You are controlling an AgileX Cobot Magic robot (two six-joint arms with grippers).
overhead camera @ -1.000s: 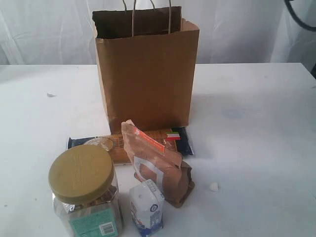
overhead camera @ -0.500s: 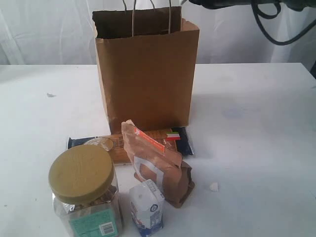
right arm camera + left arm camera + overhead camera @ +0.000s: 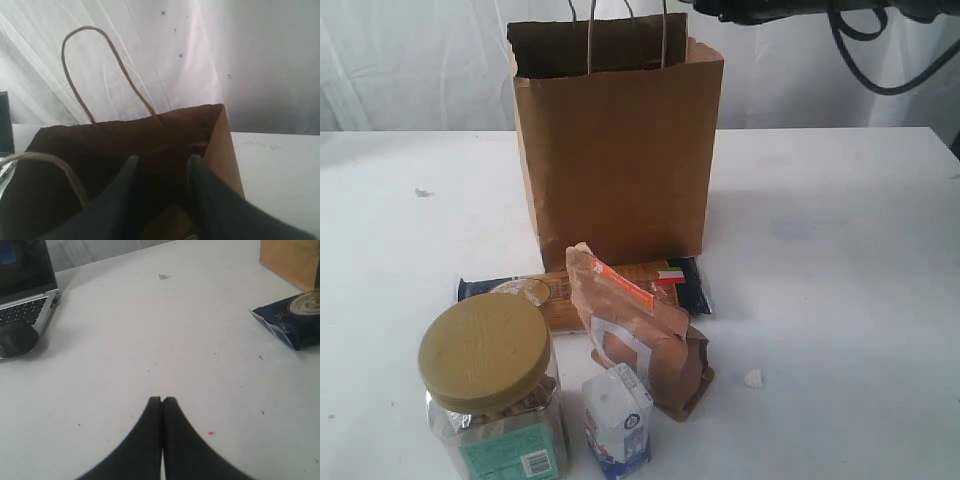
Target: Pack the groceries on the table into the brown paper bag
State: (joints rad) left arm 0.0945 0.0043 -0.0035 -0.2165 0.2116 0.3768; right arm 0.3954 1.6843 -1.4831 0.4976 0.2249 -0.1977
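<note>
Centring matters: my right hand (image 3: 163,160) hangs over the mouth of the tall kraft-brown paper bag (image 3: 618,160) standing on the white table (image 3: 840,250), fingers apart around a dim yellowish shape (image 3: 167,222). I cannot tell whether I grip it. I'd lower clear of the thin twisted handles (image 3: 590,35). My left hand (image 3: 162,401) is pressed together.

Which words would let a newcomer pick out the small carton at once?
Start at the tall brown paper bag on the white table. In the exterior view, a clear jar with an olive-yellow lid and a brown pouch stand nearer the camera. The small carton stands between them at the very front: the only white-and-blue item, and the shortest one standing.
</note>
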